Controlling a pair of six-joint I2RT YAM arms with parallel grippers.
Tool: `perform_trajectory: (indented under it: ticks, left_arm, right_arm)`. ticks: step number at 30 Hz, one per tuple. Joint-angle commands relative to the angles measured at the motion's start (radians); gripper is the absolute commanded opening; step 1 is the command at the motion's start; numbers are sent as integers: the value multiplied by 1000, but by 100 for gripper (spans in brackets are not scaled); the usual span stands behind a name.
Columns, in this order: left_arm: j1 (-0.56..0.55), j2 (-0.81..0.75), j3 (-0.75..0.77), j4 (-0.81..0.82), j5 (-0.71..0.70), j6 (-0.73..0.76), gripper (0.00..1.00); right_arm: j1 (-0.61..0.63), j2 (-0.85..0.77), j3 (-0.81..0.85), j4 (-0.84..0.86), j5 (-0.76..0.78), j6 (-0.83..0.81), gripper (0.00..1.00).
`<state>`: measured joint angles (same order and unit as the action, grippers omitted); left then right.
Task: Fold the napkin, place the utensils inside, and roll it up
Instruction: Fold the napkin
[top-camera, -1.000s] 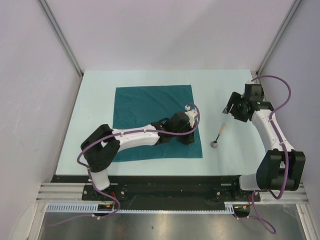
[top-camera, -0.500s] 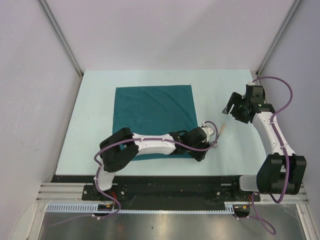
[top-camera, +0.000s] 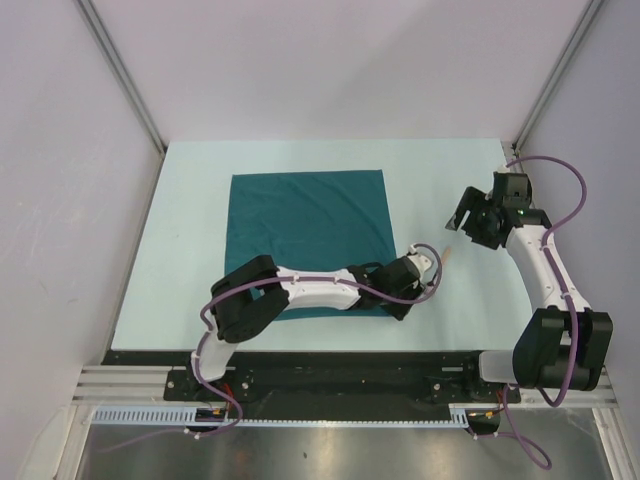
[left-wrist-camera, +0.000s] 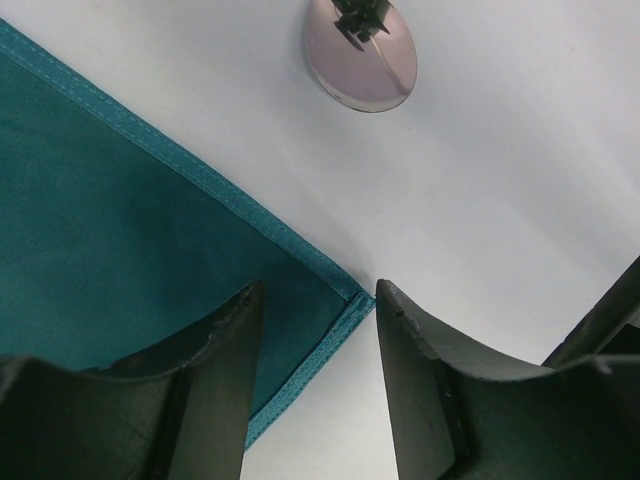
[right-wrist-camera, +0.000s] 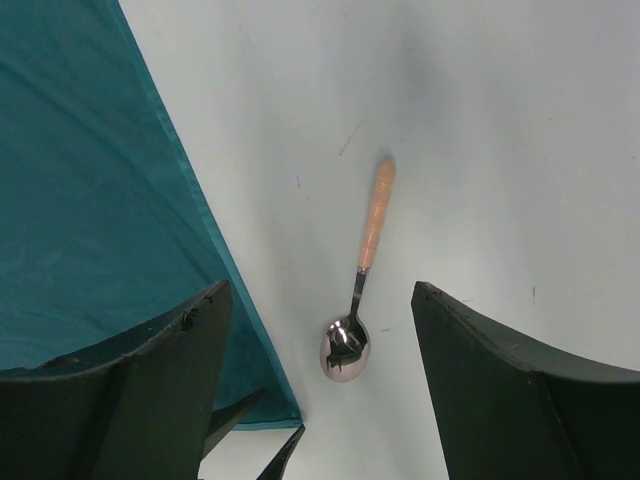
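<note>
The teal napkin (top-camera: 300, 230) lies flat and unfolded on the table; it also shows in the left wrist view (left-wrist-camera: 100, 220) and the right wrist view (right-wrist-camera: 90, 200). My left gripper (top-camera: 402, 306) is open and low over the napkin's near right corner, which sits between its fingers (left-wrist-camera: 315, 300). The spoon (right-wrist-camera: 375, 215) lies on the table just right of that corner, its grey bowl toward me (left-wrist-camera: 360, 55). From above only its tan handle tip (top-camera: 452, 254) shows. My right gripper (top-camera: 462, 220) is open and empty, hovering above the spoon's far end (right-wrist-camera: 320, 290).
The pale table mat (top-camera: 200, 180) ends at a black rail (top-camera: 330, 358) along the near edge. White walls stand on the left, back and right. My left arm (top-camera: 310, 285) lies across the napkin's near edge.
My left arm has swung right, from over the napkin to its near right corner, and now hides the spoon's bowl from above. My right arm has barely moved.
</note>
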<state>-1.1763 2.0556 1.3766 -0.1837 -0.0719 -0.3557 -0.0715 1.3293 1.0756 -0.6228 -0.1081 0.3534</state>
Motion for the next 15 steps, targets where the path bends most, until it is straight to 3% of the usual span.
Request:
perform_trajectory:
  ticks: [1,12,15]
  left_arm:
    - [-34,14,9,-40,-58,18,53]
    - [-98,41,-19,-51,-157,24,53]
    - [-98,58,-5,-66,-178,18,46]
  right_arm:
    - [-8,-21,-5,18,-15,-14,79]
    - [-13,-16,-11,29,-28,-8,80]
    - [-13,-18,-9,29,-28,-11,80]
